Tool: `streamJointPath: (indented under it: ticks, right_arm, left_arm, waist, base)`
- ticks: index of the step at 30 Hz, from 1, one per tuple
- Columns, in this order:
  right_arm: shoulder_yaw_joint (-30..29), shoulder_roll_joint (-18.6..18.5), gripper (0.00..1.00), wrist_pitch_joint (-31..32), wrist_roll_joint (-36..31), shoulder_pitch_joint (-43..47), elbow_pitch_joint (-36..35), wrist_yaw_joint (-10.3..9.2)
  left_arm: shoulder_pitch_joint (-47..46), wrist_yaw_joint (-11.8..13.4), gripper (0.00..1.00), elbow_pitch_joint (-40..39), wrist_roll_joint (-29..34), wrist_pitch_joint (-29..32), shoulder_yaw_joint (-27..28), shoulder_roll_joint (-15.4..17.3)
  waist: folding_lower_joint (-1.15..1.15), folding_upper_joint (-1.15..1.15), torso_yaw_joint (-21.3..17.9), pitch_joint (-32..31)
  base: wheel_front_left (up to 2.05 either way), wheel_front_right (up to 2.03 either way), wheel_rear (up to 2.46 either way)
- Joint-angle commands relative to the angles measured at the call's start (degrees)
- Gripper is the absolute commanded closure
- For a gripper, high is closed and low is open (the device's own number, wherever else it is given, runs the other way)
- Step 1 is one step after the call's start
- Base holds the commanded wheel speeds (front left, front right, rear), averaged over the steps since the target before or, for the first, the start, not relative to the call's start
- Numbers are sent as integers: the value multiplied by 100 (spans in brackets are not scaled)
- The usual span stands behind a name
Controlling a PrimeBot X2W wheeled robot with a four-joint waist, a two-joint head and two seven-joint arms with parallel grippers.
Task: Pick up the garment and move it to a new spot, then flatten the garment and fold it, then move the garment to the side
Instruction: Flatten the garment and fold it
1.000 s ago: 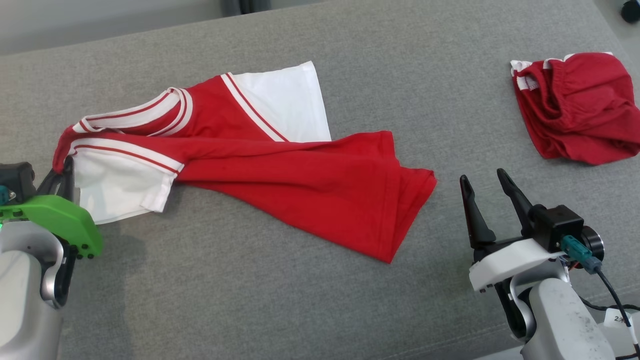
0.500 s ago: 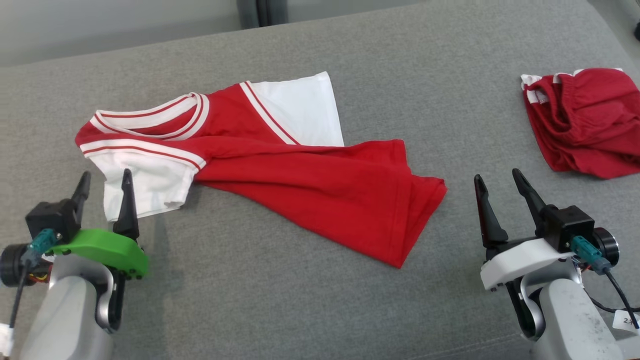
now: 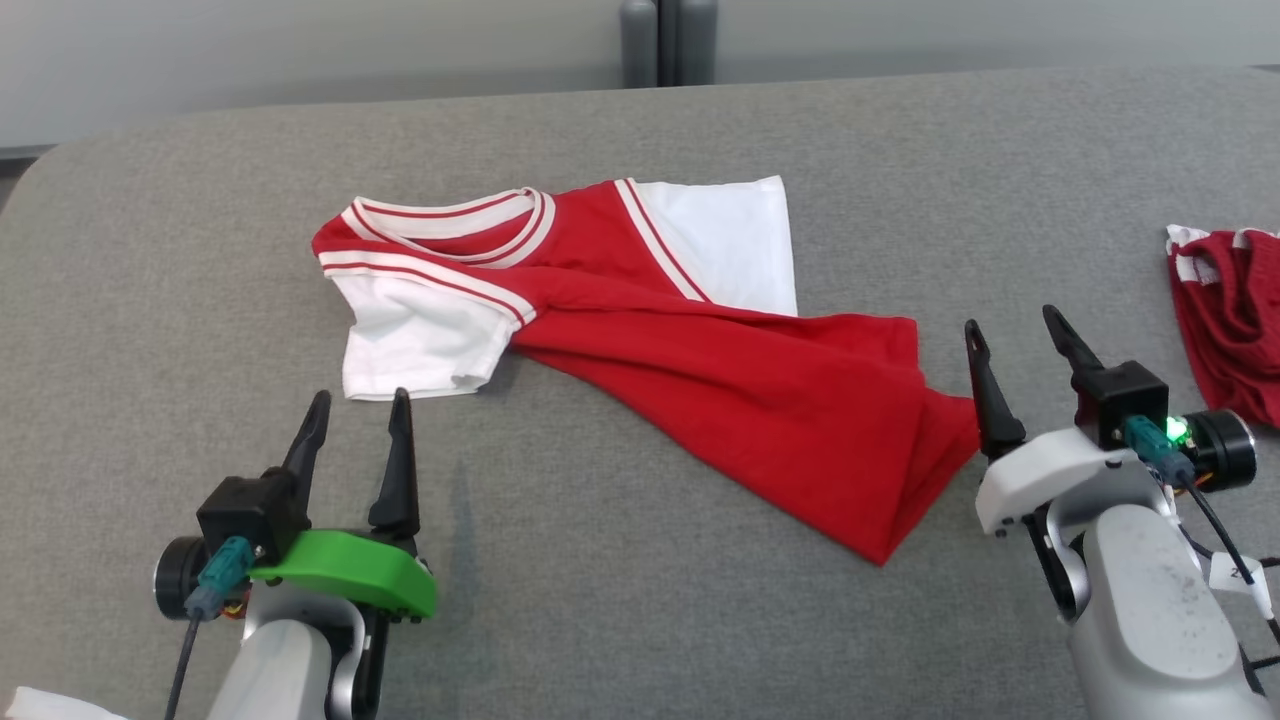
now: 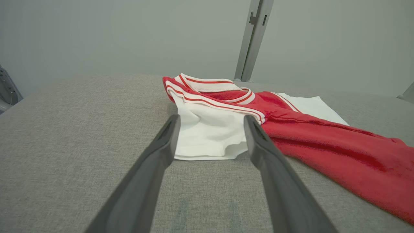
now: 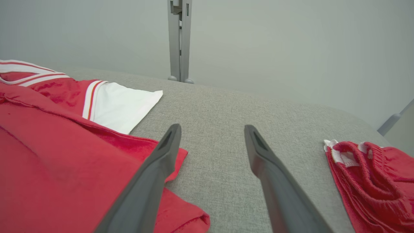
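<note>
L gripper [image 3: 361, 394] & R gripper [image 3: 1010, 318] both spread, empty; garment [image 3: 700, 370] rumpled btwn them on grey pad [image 3: 600, 600].
Near-left: L one just short of white sleeve [image 3: 415, 340], no contact. Near-right: R one hard by red hem corner [image 3: 930, 450]; touching or not, can't tell. Mid: collar far-left, hem near-right. Right edge: red shorts [image 3: 1235, 320], apart. Far: grey post [image 3: 668, 40].

Setting: appearing to be a lab test booth; grey upholstered worktop [image 3: 600, 620] lying before plain pale panels [image 3: 300, 50], metal post [image 3: 668, 42] standing behind.
</note>
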Motion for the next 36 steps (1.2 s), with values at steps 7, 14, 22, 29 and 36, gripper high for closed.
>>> streamJointPath:
  ticks: [7,14,22,29,36]
  right_arm:
    - [-116,-133,0,288,-620,-857,1072,-9]
    - [31,-319,0,770,-581,-1333,2170,-9]
    - [277,-351,100,869,-157,-1584,2849,-9]
    - [546,-477,100,323,108,-1958,2885,-9]
    - [984,-425,100,-41,46,-1843,1955,-9]
  left_arm:
    - [149,-63,0,-251,105,-18,33,-260]
    - [250,-105,0,-299,160,-18,94,-350]
    - [250,-129,0,-282,223,-18,218,-404]
    - [228,-140,0,-305,303,-18,349,-412]
    - [386,-118,0,-357,336,-18,524,-429]
  waist:
    - [0,0,588,279]
    - [0,0,767,366]
    - [0,0,735,316]
    - [0,0,584,289]
    - [0,0,315,70]
  base:
    - [0,0,0]
    - [0,0,0]
    - [0,0,0]
    - [0,0,0]
    - [0,0,0]
